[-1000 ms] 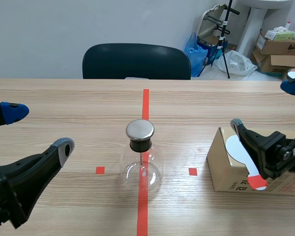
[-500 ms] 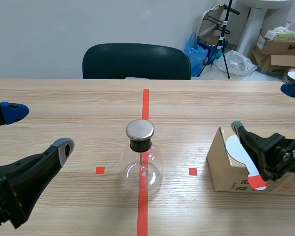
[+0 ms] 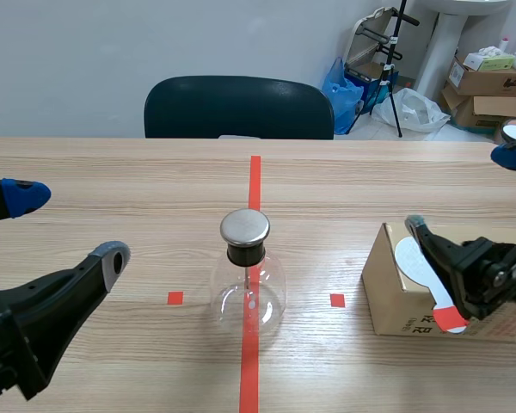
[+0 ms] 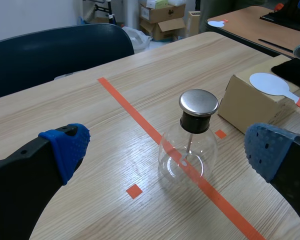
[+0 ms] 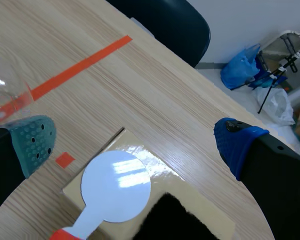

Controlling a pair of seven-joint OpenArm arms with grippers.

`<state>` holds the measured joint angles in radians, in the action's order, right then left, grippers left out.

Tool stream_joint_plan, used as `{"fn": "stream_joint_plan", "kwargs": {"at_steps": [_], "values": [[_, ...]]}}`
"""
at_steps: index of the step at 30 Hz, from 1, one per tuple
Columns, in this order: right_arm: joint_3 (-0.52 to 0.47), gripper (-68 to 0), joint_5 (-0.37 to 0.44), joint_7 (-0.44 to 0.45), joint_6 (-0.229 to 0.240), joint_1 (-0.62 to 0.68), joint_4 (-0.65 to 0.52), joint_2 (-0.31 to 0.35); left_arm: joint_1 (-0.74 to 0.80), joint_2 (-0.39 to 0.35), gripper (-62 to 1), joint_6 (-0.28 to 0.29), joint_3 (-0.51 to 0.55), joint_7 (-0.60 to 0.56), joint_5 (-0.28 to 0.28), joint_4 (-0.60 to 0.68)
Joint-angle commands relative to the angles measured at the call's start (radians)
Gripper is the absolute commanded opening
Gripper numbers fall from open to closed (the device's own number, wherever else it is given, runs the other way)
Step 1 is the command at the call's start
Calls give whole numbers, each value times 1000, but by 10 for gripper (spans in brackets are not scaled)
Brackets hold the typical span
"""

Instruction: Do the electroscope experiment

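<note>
Scene view: The clear round glass flask with black stopper and flat metal cap (image 3: 248, 288) stands upright on the red tape line at table centre. The left gripper (image 3: 69, 225) hangs well apart from it, fingers spread, released. The right gripper (image 3: 464, 191) is over the brown cardboard box (image 3: 396, 301), also released. A white round paddle with orange-red handle (image 3: 413, 261) lies on the box top.

Left wrist view: The flask stands ahead of the spread fingers, untouched.

Right wrist view: The paddle lies flat under the gripper, just beside a black fuzzy cloth (image 5: 172, 217) on the same box. Neither finger touches them.
</note>
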<state>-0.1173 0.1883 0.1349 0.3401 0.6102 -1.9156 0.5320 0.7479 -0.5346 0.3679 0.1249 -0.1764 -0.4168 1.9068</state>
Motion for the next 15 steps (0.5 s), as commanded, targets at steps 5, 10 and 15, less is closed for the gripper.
{"fn": "stream_joint_plan", "kwargs": {"at_steps": [5,10,15], "values": [[-8,4,-143,56,-3,16,-31,8,-3,3,14,2,-1,-14,-6,18],[-13,4,-241,55,-12,106,-72,8,-3,2,14,2,-1,-14,-6,18],[-14,4,-358,109,-90,211,-97,8,-3,2,14,2,-1,-14,-6,18]]}}
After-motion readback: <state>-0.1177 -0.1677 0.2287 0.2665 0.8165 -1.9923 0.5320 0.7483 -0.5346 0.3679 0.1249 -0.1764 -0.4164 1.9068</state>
